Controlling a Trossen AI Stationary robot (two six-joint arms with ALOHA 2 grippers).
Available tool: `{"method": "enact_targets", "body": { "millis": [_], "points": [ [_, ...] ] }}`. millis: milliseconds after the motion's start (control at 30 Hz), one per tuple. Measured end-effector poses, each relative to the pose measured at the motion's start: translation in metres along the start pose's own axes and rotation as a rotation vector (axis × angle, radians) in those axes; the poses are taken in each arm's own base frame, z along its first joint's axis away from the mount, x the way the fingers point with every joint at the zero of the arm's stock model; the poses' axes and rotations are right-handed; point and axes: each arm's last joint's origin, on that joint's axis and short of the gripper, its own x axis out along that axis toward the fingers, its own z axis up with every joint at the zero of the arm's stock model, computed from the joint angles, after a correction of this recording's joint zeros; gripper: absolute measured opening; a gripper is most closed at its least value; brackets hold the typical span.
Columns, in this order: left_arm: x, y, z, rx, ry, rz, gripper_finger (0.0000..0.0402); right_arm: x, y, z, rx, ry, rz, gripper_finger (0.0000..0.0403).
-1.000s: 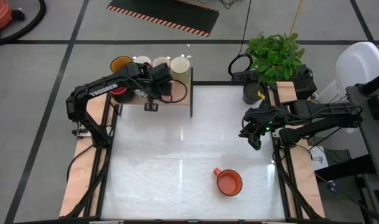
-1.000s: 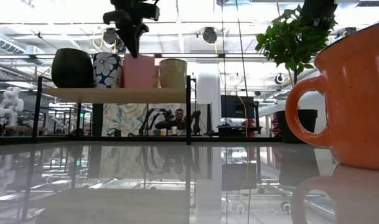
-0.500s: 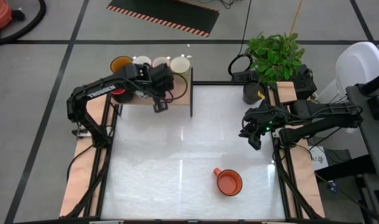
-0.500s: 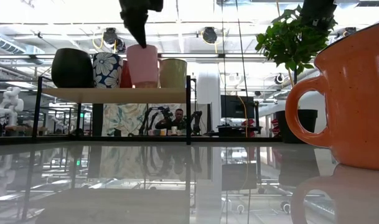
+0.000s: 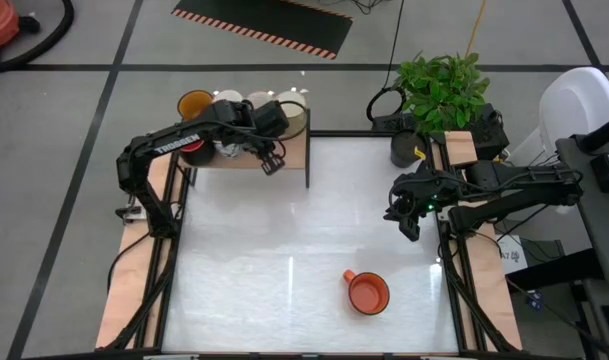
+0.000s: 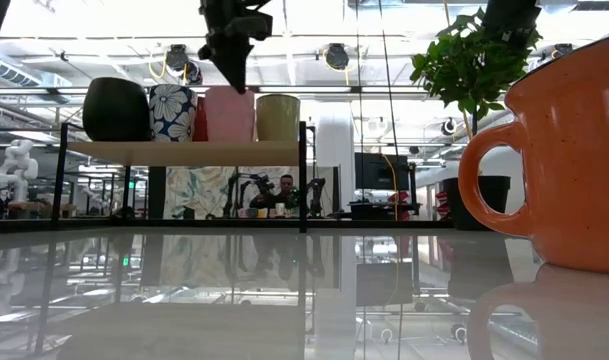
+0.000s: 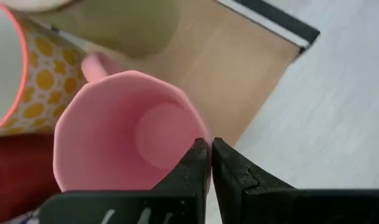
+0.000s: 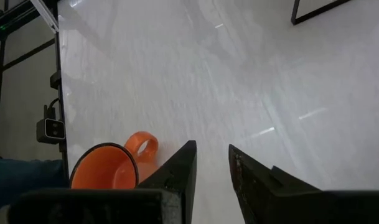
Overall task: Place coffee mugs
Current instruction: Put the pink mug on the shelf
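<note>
Orange mug – upright, mouth up | handle toward table's far-left corner

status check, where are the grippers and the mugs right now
Left gripper shut, empty, above pink mug on the shelf. Right gripper part open, empty, hovering at right edge. Orange mug alone on table, path clear.

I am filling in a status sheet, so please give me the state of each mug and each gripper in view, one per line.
Pink mug: upright on the wooden shelf, not held.
Orange mug: upright on the table, alone, handle free.
Left gripper: shut, empty, above the pink mug's rim.
Right gripper: slightly open, empty, above the table.
</note>
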Motion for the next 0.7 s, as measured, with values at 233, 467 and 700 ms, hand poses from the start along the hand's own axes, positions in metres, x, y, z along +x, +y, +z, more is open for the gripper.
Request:
{"method": "enact_targets", "body": {
  "millis": [233, 467, 700],
  "points": [
    [0.0035, 0.0001, 0.0018, -0.051, -0.002, 0.040, 0.0023, 0.0000, 0.0000, 0.0000, 0.029, 0.001, 0.001, 0.0077],
    [0.0019, 0.0039, -0.0004, -0.146, 0.002, 0.071, 0.0024, 0.0000, 0.0000, 0.0000, 0.008, 0.000, 0.001, 0.0077],
    [0.0022, 0.0045, -0.0001, -0.217, -0.006, 0.084, 0.0025, -0.0001, 0.0000, 0.0000, -0.008, 0.000, 0.001, 0.0077]
  ]
}}
